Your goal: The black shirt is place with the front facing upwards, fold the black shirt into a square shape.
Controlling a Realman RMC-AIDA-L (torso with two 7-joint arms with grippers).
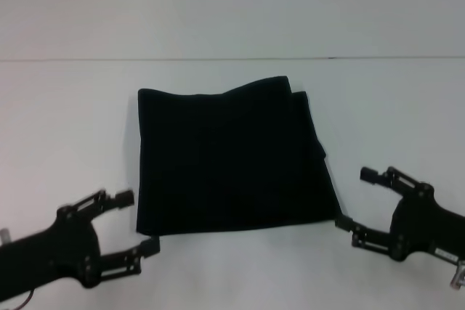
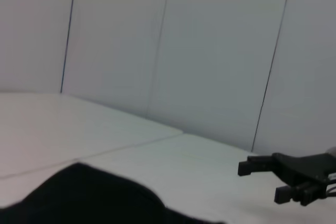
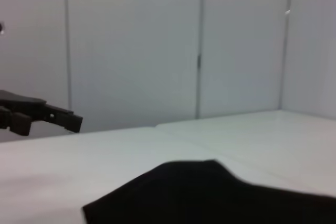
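Observation:
The black shirt (image 1: 229, 161) lies folded into a rough square in the middle of the white table; no lettering shows. My left gripper (image 1: 142, 221) is open at the shirt's near left corner, one finger beside the corner, nothing held. My right gripper (image 1: 352, 197) is open just off the near right corner, also holding nothing. In the left wrist view the shirt (image 2: 84, 198) fills the low foreground and the right gripper (image 2: 265, 179) shows beyond it. In the right wrist view the shirt (image 3: 210, 195) lies in front, with the left gripper (image 3: 47, 119) at the far side.
The white table (image 1: 73, 121) spreads around the shirt on all sides. A seam line (image 1: 232, 58) runs across it behind the shirt. Pale wall panels (image 2: 210, 51) stand beyond the table.

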